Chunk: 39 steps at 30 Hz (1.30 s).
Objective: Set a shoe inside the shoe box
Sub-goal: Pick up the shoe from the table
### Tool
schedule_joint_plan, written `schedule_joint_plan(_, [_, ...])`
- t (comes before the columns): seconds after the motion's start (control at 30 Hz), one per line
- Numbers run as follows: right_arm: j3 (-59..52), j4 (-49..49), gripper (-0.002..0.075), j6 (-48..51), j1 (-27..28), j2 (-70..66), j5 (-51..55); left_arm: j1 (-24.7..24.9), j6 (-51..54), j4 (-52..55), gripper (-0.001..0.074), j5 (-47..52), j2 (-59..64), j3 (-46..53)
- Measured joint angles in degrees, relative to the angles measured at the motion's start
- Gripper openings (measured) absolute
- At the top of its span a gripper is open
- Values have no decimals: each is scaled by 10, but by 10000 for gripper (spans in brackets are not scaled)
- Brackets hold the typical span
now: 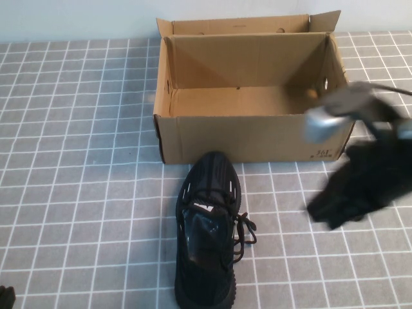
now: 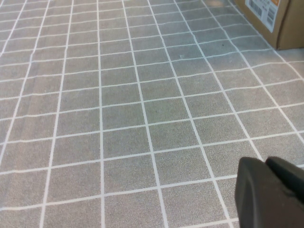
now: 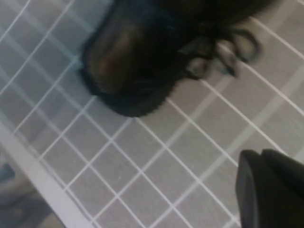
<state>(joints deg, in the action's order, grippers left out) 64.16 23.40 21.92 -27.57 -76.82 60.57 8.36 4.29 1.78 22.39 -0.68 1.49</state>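
- A grey, felt-like table cover point(image 1: 77, 148) fills nearly the whole high view, marked with thin white lines in a grid of squares.
- Beyond the far edge of the cover stands a plain, pale wall point(image 1: 77, 19).
- The light is soft and even, with faint shadows only.
- Close up, the grey surface point(image 2: 123, 114) looks finely speckled.

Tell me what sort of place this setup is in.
Probably a robot test bench, not a home: a grey cloth with a white grid covers the table, holding only a black knit sneaker and an open brown cardboard box. The right gripper hovers right of the sneaker; the left gripper waits at the near-left edge.
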Motion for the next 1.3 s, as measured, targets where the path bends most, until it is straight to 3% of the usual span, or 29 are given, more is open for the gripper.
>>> schedule_joint_plan(0.2, [124,-12,24,99,-111,-102,33,0,0,0,-1,0,0,0])
schedule_joint_plan(0.3, [181,-22,125,130,-143,-143,42,0,0,0,-1,0,0,0])
schedule_joint_plan(0.47, [252,-64,372,140,-166,-214,45,0,0,0,-1,0,0,0])
schedule_joint_plan(0.57, [283,-86,433,142,-170,-253,47,0,0,0,-1,0,0,0])
schedule_joint_plan(1.1, [311,-176,456,142,-171,-339,17,0,0,0,-1,0,0,0])
schedule_joint_plan(1.3, [311,-177,410,142,-171,-353,-8,0,0,0,-1,0,0,0])
